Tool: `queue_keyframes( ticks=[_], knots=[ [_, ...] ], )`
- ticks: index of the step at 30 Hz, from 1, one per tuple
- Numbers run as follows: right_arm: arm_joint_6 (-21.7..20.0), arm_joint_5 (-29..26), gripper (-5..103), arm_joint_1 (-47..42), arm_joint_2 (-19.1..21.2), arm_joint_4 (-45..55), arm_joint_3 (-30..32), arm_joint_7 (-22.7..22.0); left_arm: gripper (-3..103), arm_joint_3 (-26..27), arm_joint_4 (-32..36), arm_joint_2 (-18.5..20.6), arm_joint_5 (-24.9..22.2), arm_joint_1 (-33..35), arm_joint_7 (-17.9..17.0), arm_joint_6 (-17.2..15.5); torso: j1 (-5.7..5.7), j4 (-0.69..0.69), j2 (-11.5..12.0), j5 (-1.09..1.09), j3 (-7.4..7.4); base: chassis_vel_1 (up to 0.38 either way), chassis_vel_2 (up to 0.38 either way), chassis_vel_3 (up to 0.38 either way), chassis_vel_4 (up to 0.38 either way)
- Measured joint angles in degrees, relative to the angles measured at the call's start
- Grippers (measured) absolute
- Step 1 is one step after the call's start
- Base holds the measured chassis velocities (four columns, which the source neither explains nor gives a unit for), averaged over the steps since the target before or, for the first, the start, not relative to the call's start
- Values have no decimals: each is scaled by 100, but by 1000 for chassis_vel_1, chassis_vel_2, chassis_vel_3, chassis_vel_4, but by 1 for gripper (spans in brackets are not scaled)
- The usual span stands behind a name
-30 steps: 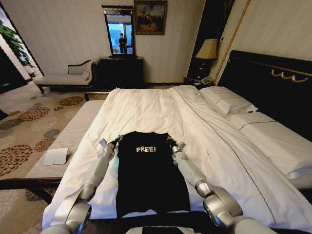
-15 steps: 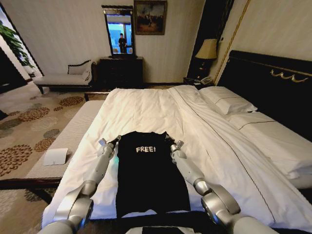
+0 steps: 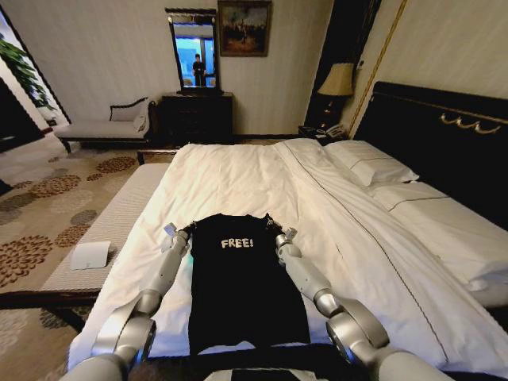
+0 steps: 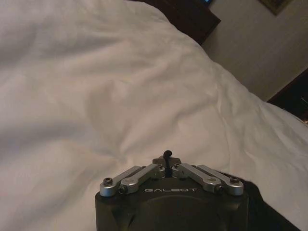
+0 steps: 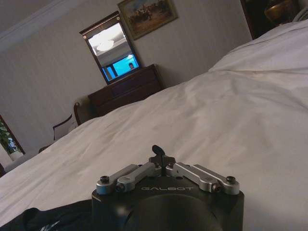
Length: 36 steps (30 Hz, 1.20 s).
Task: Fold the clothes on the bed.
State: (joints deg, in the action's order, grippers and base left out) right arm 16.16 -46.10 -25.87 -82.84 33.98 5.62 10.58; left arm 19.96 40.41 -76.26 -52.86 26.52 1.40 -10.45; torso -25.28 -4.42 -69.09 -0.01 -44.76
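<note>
The left gripper (image 3: 188, 228) sits in the lower left-centre of the head view, right at the left shoulder of the black T-shirt (image 3: 242, 282), its fingers pinched down on the fabric edge. In the left wrist view that gripper (image 4: 167, 155) has its linkage drawn together, with white sheet beyond it and a strip of black cloth at the lower right corner. The shirt lies flat in the lower middle of the head view, "FREE!" facing up, its hem reaching the near edge of the bed (image 3: 238, 175). At the shirt's other shoulder, just right of centre, the right gripper (image 3: 272, 225) is likewise clenched on the cloth; the right wrist view shows its (image 5: 158, 151) linkage folded in and black fabric at the lower left corner.

Against half a second ago, both grippers have barely shifted, and the shirt has stayed in place.

Round about: a white card (image 3: 90, 255) on the bench at lower left, a chaise (image 3: 103, 127) at upper left, a dark dresser (image 3: 197, 116) under a mirror, pillows (image 3: 369, 163) and a dark headboard (image 3: 444, 135) at right. Nothing lies between grippers and shirt.
</note>
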Motion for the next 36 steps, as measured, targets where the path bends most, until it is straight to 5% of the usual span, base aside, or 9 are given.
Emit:
queue_keyframes(
  ticks=[7,17,29,34,36],
  knots=[
    [1,-93,0,-35,85,254,-12,-7,1,-16,388,250,-232,82,6,-35,0,0,0,0,0,0,0,0,0],
    [-221,-1083,0,-214,604,1729,-290,46,1,-58,2046,1015,-1197,201,-222,-252,1,2,0,1,1,0,0,0,0],
    [-398,-2155,0,343,1053,2378,-753,-86,1,-361,2447,1501,-1789,-369,-369,-359,0,2,0,1,1,0,0,0,0],
    [-489,-2478,0,220,1424,3020,-876,-277,1,-350,2938,1632,-2024,-165,-423,-361,-1,3,0,2,0,0,0,0,0],
    [-686,-2644,0,-77,1951,3796,-891,-691,1,-259,3545,1748,-2204,208,-564,-359,-1,2,0,2,1,0,0,0,0]
  ],
)
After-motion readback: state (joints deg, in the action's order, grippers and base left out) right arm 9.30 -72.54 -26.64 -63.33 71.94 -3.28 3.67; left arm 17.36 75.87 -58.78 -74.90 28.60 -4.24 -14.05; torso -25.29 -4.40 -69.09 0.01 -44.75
